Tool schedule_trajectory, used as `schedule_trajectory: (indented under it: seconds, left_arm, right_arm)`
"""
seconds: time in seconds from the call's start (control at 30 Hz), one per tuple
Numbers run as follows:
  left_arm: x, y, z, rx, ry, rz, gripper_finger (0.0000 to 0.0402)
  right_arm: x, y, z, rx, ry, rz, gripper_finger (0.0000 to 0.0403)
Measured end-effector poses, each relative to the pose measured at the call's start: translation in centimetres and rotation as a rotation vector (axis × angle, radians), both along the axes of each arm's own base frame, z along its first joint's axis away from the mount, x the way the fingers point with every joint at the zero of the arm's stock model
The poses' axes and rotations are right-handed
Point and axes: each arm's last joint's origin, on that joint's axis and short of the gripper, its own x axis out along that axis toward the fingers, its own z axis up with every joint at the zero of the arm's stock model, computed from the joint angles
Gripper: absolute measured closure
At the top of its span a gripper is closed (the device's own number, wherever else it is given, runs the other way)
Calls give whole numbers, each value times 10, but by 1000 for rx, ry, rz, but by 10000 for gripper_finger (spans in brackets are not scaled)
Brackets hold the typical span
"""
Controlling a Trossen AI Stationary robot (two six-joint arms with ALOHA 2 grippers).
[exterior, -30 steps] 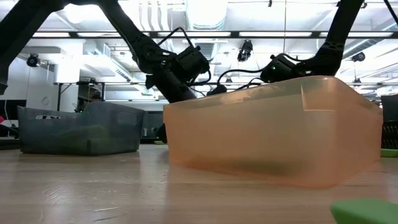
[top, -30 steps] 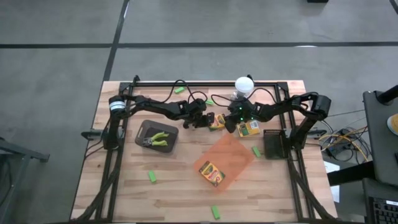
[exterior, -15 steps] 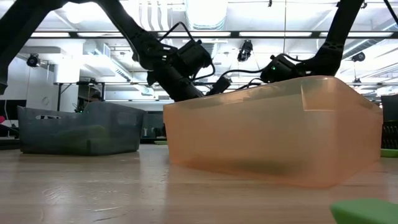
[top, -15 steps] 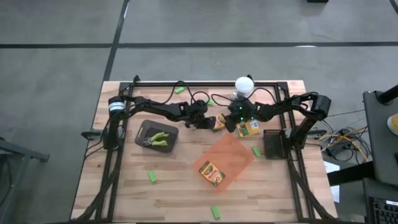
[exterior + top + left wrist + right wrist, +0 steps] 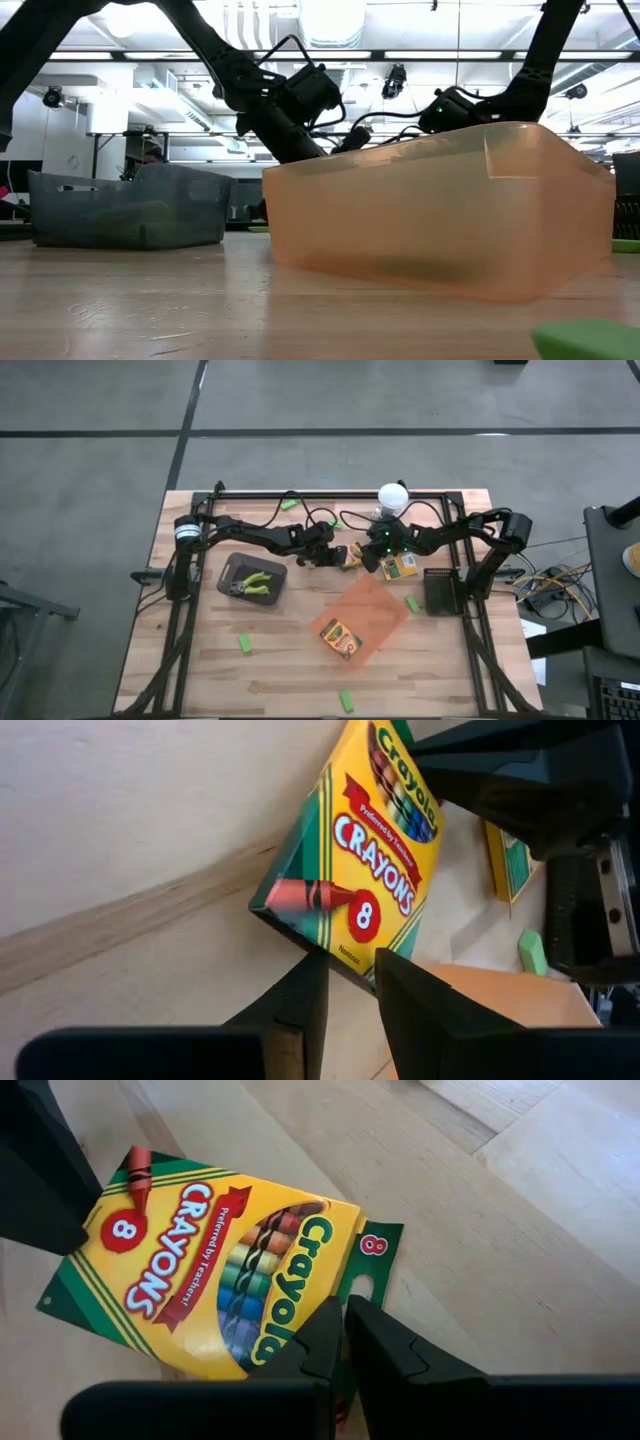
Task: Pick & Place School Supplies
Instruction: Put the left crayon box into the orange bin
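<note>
One tool pinches the crayon box (image 5: 352, 860): the right tool (image 5: 343, 1320); the left tool is part open at the opposite end.

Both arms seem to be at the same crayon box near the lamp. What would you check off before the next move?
1. Left gripper gripping the crayon box by its bottom edge: no, fingers are part open; box is lifted and tilted.
2. Right gripper shut on the box's top flap: ok, fingers pinch it.
3. Both arms holding one box: no, only the right one holds it.
4. Orange tray free to receive it: ok, only one other crayon box lies inside.
5. Lamp and its cable clear of the arms: cannot tell, they sit very close.
6. Second box under the right arm out of the way: cannot tell.
</note>
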Motion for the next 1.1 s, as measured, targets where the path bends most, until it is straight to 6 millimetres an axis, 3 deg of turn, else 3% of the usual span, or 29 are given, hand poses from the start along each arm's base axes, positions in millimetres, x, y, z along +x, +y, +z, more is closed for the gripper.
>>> schedule_trajectory:
  seconds: [0.33,0.8,1.1]
  left_arm:
    - [-2,2,-2,12,26,44,305]
    - [-2,2,-2,25,28,49,221]
    - [-3,1,-3,-33,37,91,209]
  right_arm:
    - [0,0,0,7,-2,-4,376]
    - [1,0,1,3,-13,-1,376]
    - [1,0,1,7,-17,5,376]
